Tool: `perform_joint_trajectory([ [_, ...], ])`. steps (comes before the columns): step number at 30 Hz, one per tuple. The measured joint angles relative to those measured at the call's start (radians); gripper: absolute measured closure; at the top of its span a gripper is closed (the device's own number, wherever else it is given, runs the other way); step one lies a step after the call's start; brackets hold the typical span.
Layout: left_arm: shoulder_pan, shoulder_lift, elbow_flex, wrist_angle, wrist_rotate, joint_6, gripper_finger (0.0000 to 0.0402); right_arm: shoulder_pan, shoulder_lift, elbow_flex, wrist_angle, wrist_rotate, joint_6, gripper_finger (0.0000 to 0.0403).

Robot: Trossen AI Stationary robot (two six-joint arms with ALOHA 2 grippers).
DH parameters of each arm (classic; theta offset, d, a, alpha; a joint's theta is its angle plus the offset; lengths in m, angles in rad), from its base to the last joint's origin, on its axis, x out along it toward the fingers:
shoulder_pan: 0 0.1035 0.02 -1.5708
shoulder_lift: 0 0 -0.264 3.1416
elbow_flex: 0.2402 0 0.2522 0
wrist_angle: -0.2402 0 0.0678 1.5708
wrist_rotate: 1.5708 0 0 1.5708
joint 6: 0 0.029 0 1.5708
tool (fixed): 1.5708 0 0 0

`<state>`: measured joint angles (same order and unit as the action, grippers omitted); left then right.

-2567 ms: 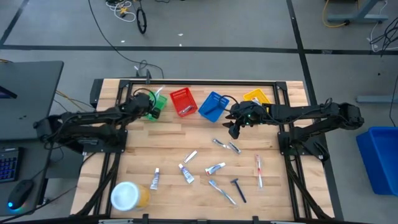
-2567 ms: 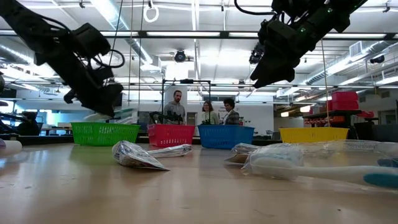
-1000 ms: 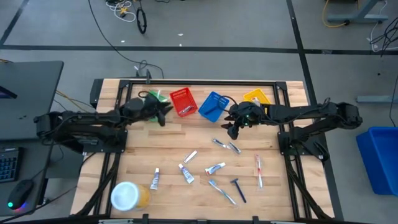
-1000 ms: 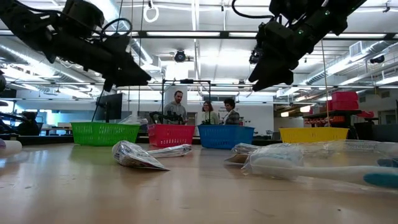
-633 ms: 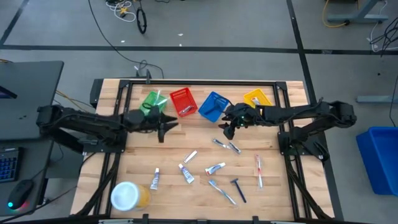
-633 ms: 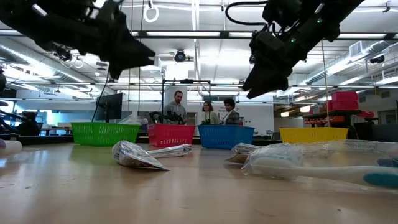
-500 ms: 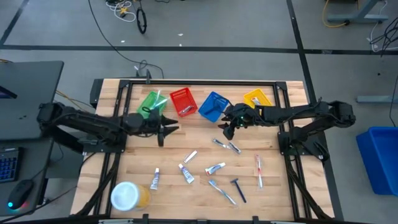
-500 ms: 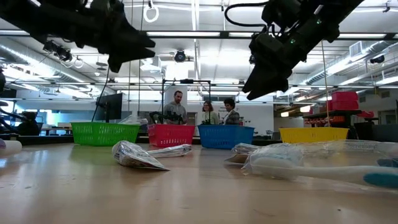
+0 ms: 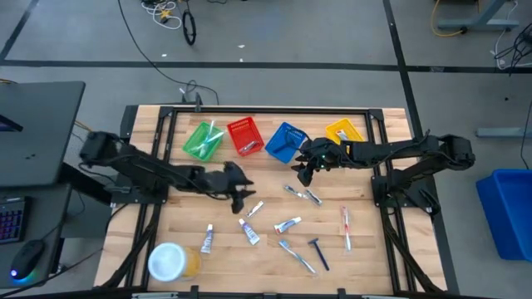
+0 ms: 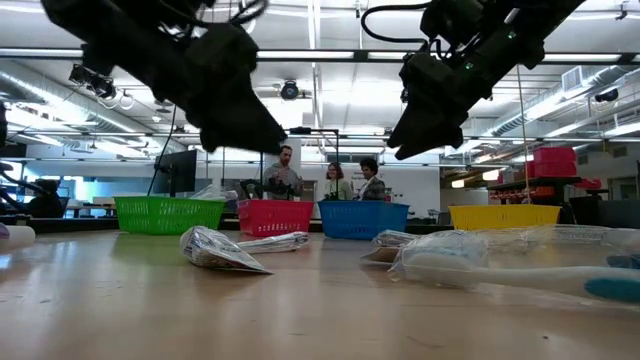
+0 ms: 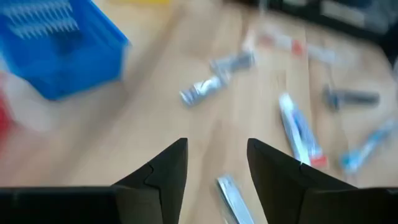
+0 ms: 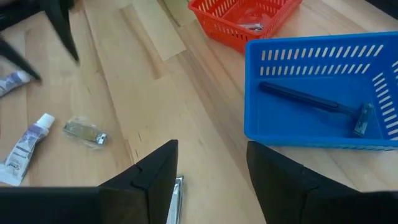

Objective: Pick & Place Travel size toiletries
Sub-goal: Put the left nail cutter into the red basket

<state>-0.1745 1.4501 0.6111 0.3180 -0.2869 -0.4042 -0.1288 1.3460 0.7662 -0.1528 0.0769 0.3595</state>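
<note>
Several travel size toiletries lie loose on the wooden table: white tubes (image 9: 254, 209) (image 9: 248, 230) (image 9: 206, 239) (image 9: 288, 224), foil-wrapped items (image 9: 312, 197), a blue toothbrush (image 9: 297, 255), a dark razor (image 9: 318, 253) and a red toothbrush (image 9: 346, 228). My left gripper (image 9: 242, 196) hangs open above the table just left of the tube (image 11: 233, 199) in the middle. My right gripper (image 9: 303, 172) hangs open in front of the blue basket (image 9: 284, 142), above a silver item (image 12: 176, 198). A dark razor (image 12: 317, 102) lies in the blue basket.
Green (image 9: 202, 139), red (image 9: 244, 136), blue and yellow (image 9: 343, 129) baskets stand in a row at the far edge. A big yellow jar with a white lid (image 9: 172, 262) stands at the near left. People (image 10: 330, 180) stand in the room beyond the table.
My left gripper has swung from beside the green and red baskets toward the table's near edge and right, moving toward the tubes in the middle. My right gripper has shifted slightly left in front of the blue basket.
</note>
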Motion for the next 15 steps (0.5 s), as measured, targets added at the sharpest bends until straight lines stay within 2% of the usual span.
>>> perform_joint_trajectory([
  [8, -0.036, 0.249, 0.167, -0.06, 0.086, -0.029, 0.0207, 0.0, 0.0, 0.0, -0.004, 0.0, 0.0, 0.0204],
  [15, -0.082, 0.352, 0.246, -0.25, -0.034, -0.074, 0.0182, 0.0, 0.0, 0.0, -0.007, 0.0, 0.002, 0.0216],
])
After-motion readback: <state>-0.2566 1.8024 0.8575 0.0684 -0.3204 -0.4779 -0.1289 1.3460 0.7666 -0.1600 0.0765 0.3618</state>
